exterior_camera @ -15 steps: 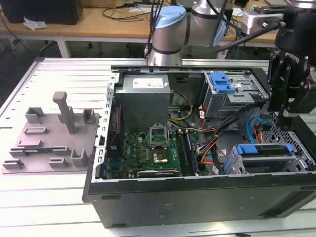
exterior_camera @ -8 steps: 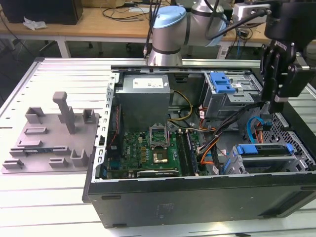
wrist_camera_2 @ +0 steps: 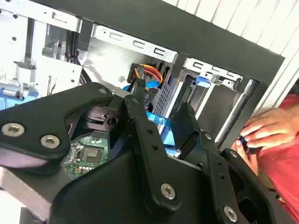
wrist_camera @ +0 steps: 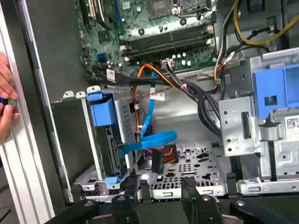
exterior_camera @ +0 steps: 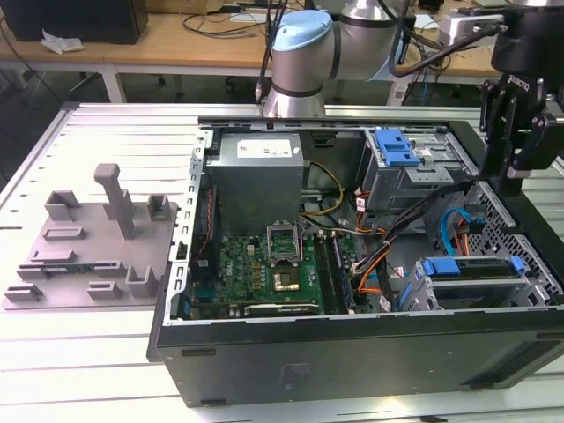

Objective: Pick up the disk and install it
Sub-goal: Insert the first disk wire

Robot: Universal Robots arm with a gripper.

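The gripper (exterior_camera: 513, 172) hangs over the end of the open computer case (exterior_camera: 352, 357) on the exterior view's right, fingers pointing down above the rim. In both wrist views the two black fingers (wrist_camera: 132, 192) stand moderately apart with nothing between them. It holds nothing and touches nothing.

Below the fingertips, well apart from them, the disk (wrist_camera: 106, 140) sits in a bay of the metal drive cage (exterior_camera: 421, 291) in that corner of the case. With the disk housed and the gripper empty, the step in hand is probably either the approach to a pick or the clearing after a seating, and this moment alone does not settle which.

Any grasp there would call for a straight descent, with the fingers lined up along the narrow upper edge of the blue bracket. They would have to stay clear of the cage walls on either side. The blue cable (wrist_camera: 154, 139) loops just beside the disk and could snag a finger. Whether it is plugged into the disk cannot be told. A person's hand (wrist_camera_2: 261, 128) rests at the outer edge of the case near the gripper, which argues for slow motion.

The disk shows edge-on in the first wrist view: a thin dark body with a broad blue tab at one end and a smaller blue clip at the other. In the exterior view a blue rail runs along its top above a silver-grey flank. Further in lie the motherboard (exterior_camera: 264, 264) and the grey power-supply box (exterior_camera: 260, 172).
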